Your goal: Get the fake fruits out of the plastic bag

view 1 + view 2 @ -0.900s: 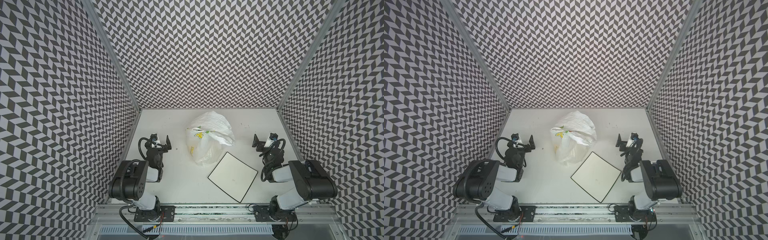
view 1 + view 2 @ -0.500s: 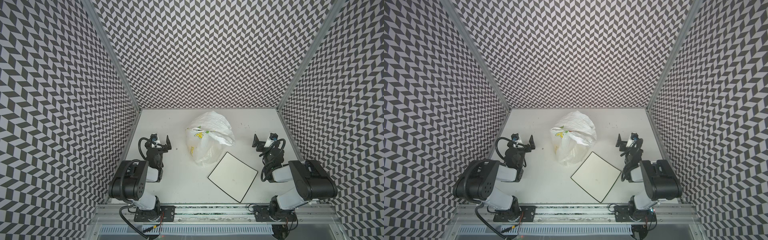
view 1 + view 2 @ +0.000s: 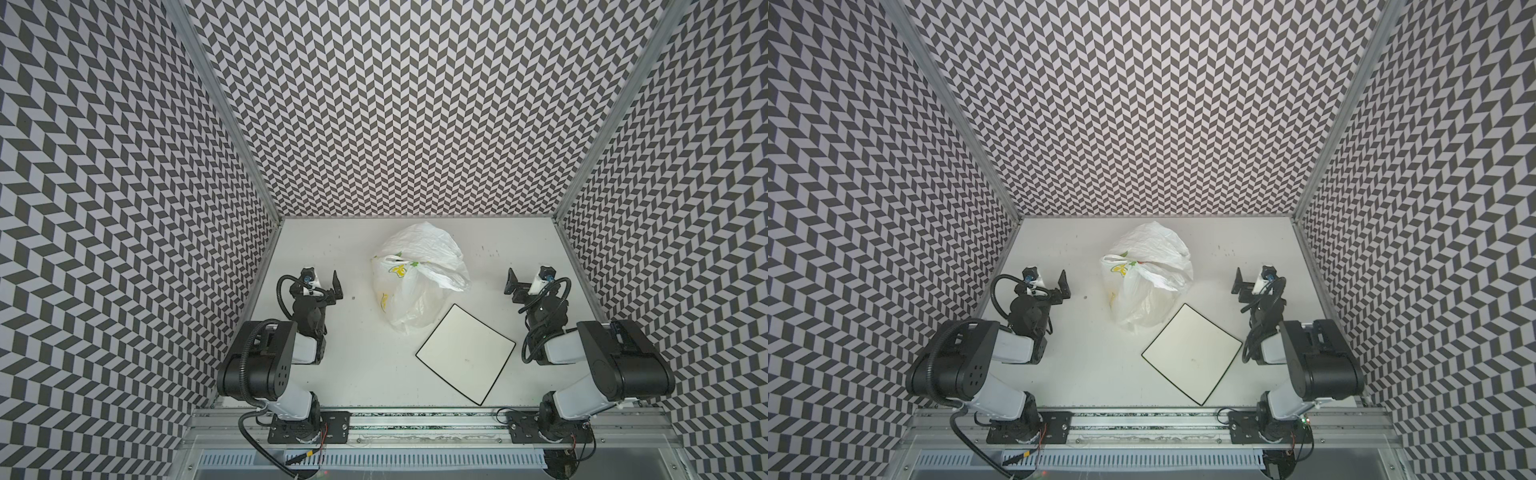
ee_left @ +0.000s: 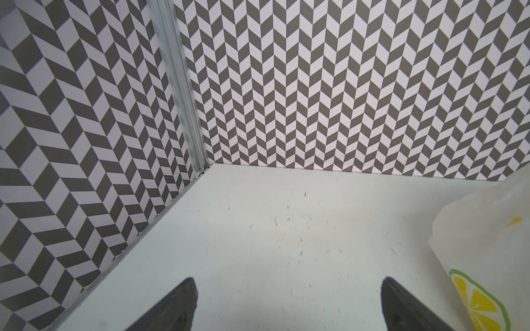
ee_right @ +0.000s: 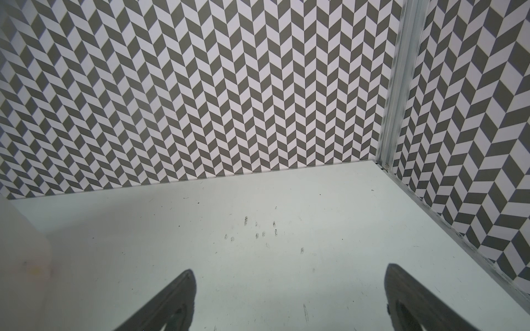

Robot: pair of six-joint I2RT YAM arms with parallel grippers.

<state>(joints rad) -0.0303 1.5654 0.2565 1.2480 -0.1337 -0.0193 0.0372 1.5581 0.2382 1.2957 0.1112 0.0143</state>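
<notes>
Start step, nothing out yet: 1 plastic bag [image 3: 417,286] sits bunched in the middle of the table [image 3: 365,374], just beside 1 square plate [image 3: 465,357]. 2 arms flank it: left gripper [image 4: 288,283] wide and empty near the bag, right gripper [image 5: 289,270] wide and empty, apart from it. The fake fruits are hidden inside, count can't tell, 0 outside. Next likely needs finding the bag mouth and pinching a handle.

Crinkly, semi-transp. plastic bag [image 3: 419,249]; matt, scuffed table [image 3: 365,365].
</notes>
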